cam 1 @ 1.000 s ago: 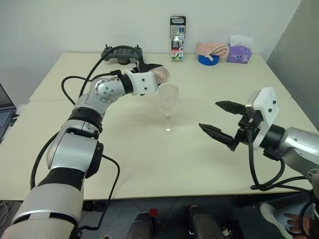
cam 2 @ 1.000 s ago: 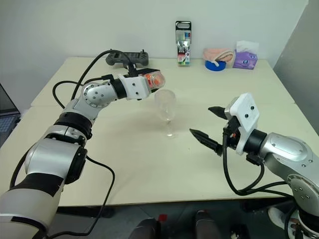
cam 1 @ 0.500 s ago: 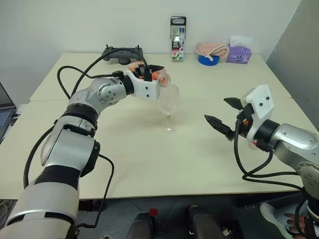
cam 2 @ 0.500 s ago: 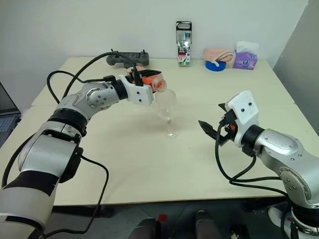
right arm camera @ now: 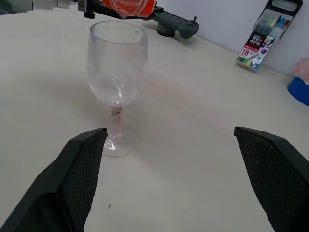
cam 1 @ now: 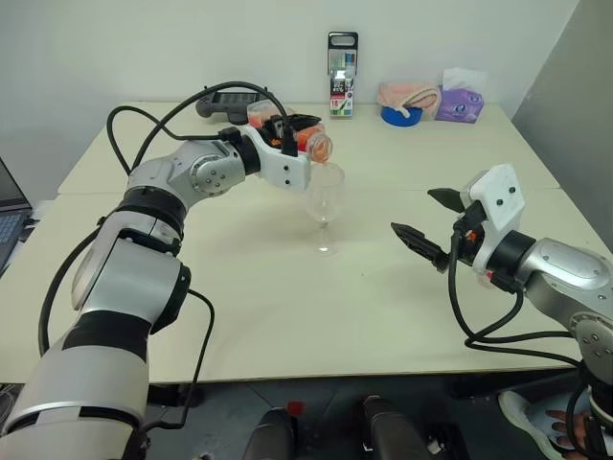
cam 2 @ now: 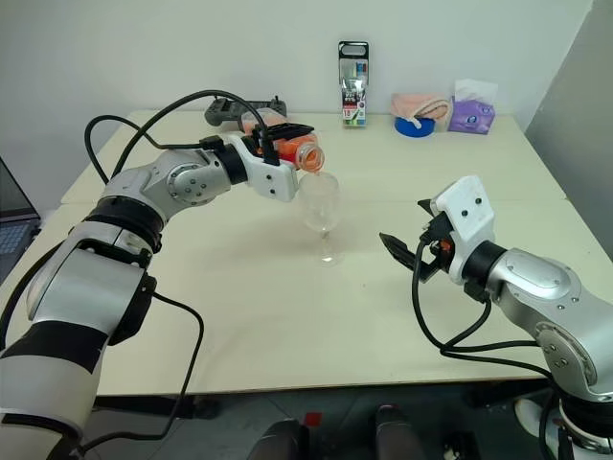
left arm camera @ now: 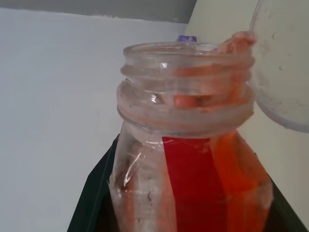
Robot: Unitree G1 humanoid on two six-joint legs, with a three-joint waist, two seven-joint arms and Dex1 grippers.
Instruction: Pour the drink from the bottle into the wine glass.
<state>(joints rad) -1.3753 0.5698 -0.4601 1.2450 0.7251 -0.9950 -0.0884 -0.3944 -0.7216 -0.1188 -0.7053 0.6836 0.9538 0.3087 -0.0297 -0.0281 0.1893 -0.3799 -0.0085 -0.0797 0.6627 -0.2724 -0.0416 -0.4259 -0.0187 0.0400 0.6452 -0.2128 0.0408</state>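
A spill onto the desk (cam 1: 287, 316) is the main risk judged here: the uncapped bottle (cam 1: 305, 144) is held tipped in the closed left claw (cam 1: 287, 137), its mouth just above and beside the near rim of the wine glass (cam 1: 325, 203), so a mouth not centred over the bowl could send the stream past it, or a nudge could topple the thin-stemmed glass. The drink (left arm camera: 227, 179), orange-red, is seen reaching the bottle's lip. The glass looks empty. The right claw (cam 1: 428, 218) is spread wide, holding nothing, well apart from the glass.
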